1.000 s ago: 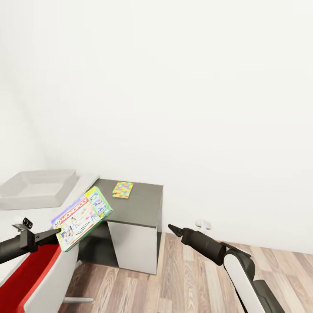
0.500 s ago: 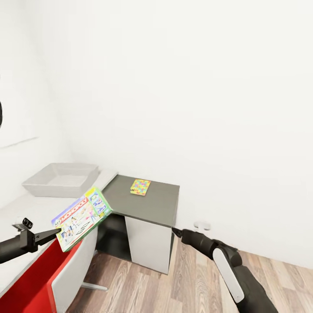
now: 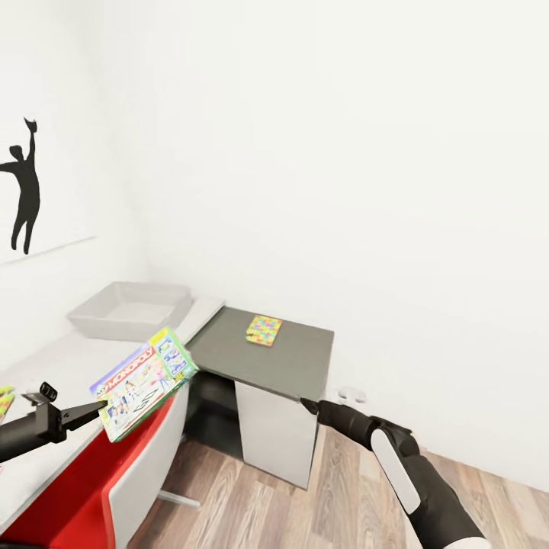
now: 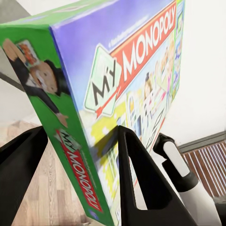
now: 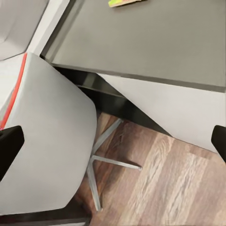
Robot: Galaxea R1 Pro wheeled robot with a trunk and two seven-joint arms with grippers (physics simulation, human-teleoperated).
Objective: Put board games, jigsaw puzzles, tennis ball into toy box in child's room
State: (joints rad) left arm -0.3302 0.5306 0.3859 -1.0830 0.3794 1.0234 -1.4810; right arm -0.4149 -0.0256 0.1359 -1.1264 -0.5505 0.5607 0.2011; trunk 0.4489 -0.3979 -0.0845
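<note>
My left gripper (image 3: 97, 410) is shut on the lower corner of a green-edged Monopoly board game (image 3: 145, 379), held tilted in the air over the table's (image 3: 69, 360) front edge. In the left wrist view the fingers (image 4: 141, 179) clamp the box (image 4: 136, 80) from both sides. The pale toy box (image 3: 130, 309) stands at the back of the table by the wall. One jigsaw puzzle (image 3: 264, 330) lies on the lower dark cabinet top (image 3: 297, 366). My right gripper (image 3: 307, 404) hangs empty by the cabinet's front corner; its wrist view shows the fingertips (image 5: 9, 141) wide apart, so it is open.
A red chair with a grey back (image 3: 145, 457) is pushed in under the table, its metal foot (image 5: 106, 160) on the wood floor. A small colourful patch (image 3: 4, 400) lies at the table's left edge. A black silhouette print (image 3: 23, 191) hangs on the left wall.
The whole view has swung left: cabinet and toy box slid right in the picture and the silhouette print appeared. The left gripper still holds the board game; the right gripper sits nearer the cabinet.
</note>
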